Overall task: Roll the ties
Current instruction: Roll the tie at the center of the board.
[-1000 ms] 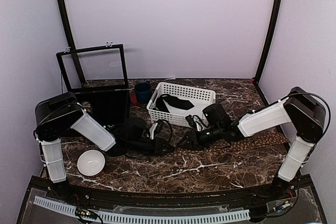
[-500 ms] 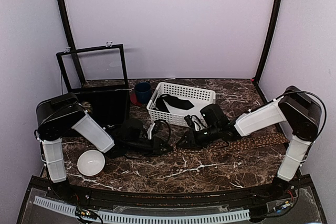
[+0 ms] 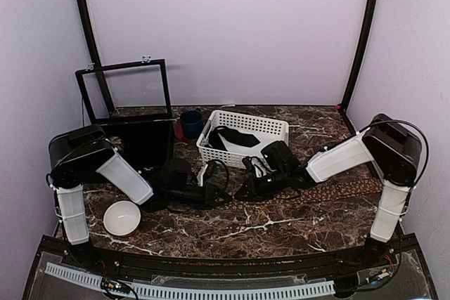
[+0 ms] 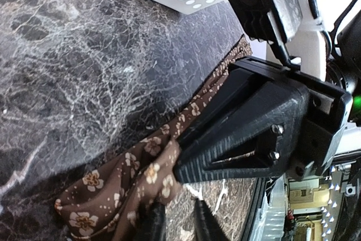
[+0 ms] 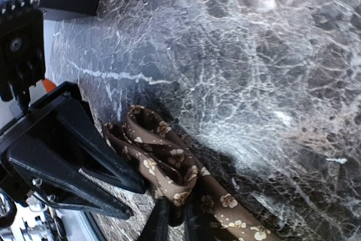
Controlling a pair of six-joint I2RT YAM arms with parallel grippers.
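Note:
A brown tie (image 3: pixel 330 193) with a tan flower pattern lies along the marble table, running right from the two grippers at the middle. Its left end is bunched into a loose coil (image 5: pixel 149 145). My right gripper (image 5: pixel 174 219) is shut on a fold of that coil and shows in the top view (image 3: pixel 247 189). My left gripper (image 4: pixel 177 224) faces it tip to tip, also in the top view (image 3: pixel 225 197). Its jaws stand a little apart, marble shows between them, and the bunched tie (image 4: pixel 124 182) lies against the left finger (image 4: pixel 151 224).
A white basket (image 3: pixel 246 116) with a dark item inside stands just behind the grippers. A blue cup (image 3: pixel 191 123) and a black frame on a black box (image 3: pixel 133 114) are at back left. A white bowl (image 3: pixel 122 217) sits at front left.
My right gripper has moved down a little and closed on the tie end. The left arm has hardly moved.

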